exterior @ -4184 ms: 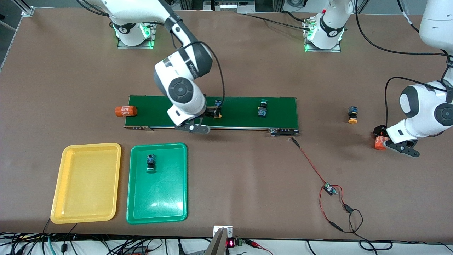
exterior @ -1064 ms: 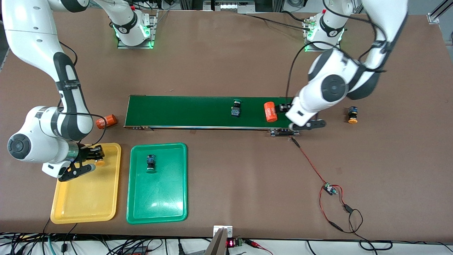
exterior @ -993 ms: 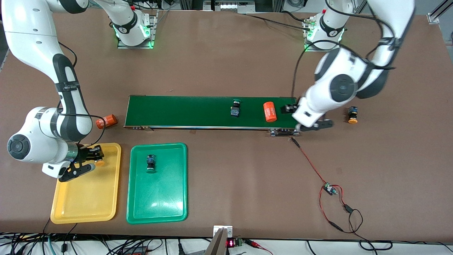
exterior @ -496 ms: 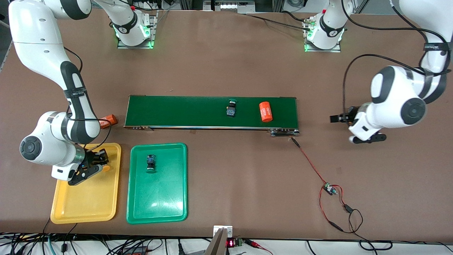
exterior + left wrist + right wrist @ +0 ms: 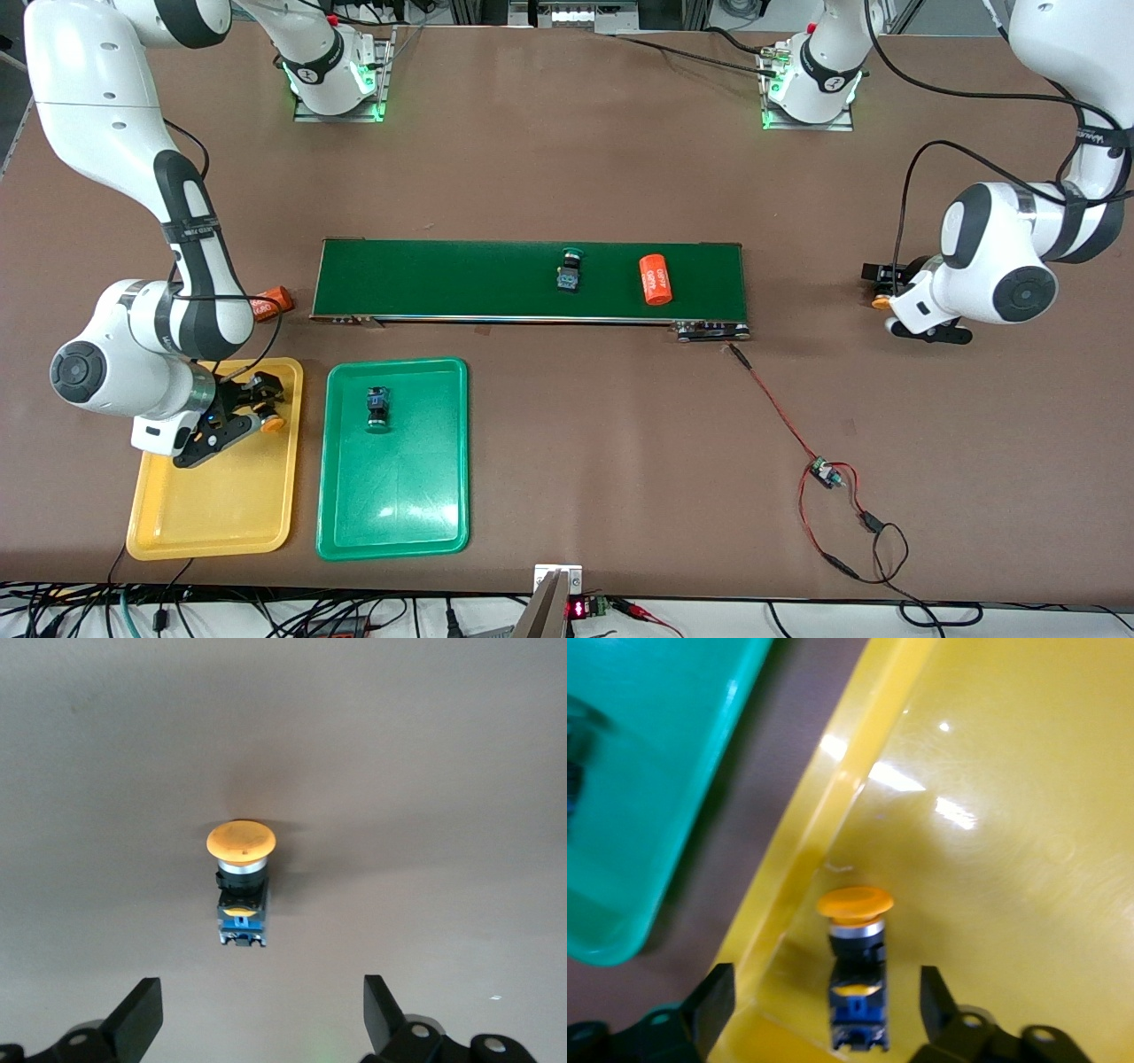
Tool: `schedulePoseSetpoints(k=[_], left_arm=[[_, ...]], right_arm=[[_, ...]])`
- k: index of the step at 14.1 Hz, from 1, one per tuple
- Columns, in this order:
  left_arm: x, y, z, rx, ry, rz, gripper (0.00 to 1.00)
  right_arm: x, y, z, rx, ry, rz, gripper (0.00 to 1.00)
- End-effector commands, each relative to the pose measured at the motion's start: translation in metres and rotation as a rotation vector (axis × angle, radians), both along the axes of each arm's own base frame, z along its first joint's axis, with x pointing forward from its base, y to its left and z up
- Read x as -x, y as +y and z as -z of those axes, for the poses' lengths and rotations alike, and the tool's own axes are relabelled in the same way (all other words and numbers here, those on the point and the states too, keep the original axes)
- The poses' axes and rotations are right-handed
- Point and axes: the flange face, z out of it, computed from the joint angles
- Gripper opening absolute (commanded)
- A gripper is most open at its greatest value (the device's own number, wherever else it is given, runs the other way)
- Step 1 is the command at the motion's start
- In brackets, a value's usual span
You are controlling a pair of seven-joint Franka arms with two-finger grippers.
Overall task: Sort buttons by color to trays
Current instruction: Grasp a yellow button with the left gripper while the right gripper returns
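Note:
My right gripper point(image 5: 257, 406) point(image 5: 827, 992) is open, low over the yellow tray point(image 5: 213, 505) point(image 5: 1010, 815). An orange-yellow button point(image 5: 271, 424) point(image 5: 856, 983) lies in the tray between the jaws, by the rim. My left gripper point(image 5: 881, 283) point(image 5: 261, 1005) is open over the other orange-yellow button point(image 5: 878, 303) point(image 5: 241, 890), which lies on the bare table past the belt's end. One green button point(image 5: 378, 409) lies in the green tray point(image 5: 399, 505) point(image 5: 656, 771). The other green button point(image 5: 568, 270) lies on the belt.
The long dark-green belt point(image 5: 443, 279) crosses the middle of the table and carries an orange cylinder point(image 5: 656, 279). Another orange cylinder point(image 5: 268, 304) lies off the belt's end, by my right arm. A small circuit board point(image 5: 826, 474) on red-black wires lies nearer the camera.
My right gripper has sunk a little into the yellow tray with the orange-yellow button. My left gripper has moved over the button on the table. The green button and cylinder have drifted along the belt.

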Motion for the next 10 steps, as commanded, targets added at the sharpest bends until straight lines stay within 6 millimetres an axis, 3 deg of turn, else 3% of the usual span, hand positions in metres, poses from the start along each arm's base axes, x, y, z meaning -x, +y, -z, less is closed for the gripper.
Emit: schedulePoseSetpoints(k=[1,3,6,7,9,10], left_arm=[[0.012,0.002,0.025,-0.013,-0.016,0.072,1.0],[0.011,0.002,0.035,-0.027,-0.037,0.113,1.0],[0.014,0.01,0.056,-0.024,-0.039,0.111,0.99],[0.017,0.01,0.063,-0.021,-0.033,0.112,0.94],[0.018,0.011,0.069,-0.023,-0.023,0.108,0.78],[0.018,0.011,0.068,-0.025,-0.019,0.108,0.55]], right_arm=[[0.011,0.026,-0.051,-0.011,0.059,0.089,1.0],[0.024,0.058,-0.088,0.005,0.105,0.172,1.0],[0.045,0.1,-0.127,0.027,0.141,0.247,1.0],[0.056,0.126,-0.139,0.036,0.138,0.28,1.0],[0.083,0.181,-0.152,0.069,0.162,0.349,1.0],[0.096,0.21,-0.154,0.088,0.172,0.384,1.0]])
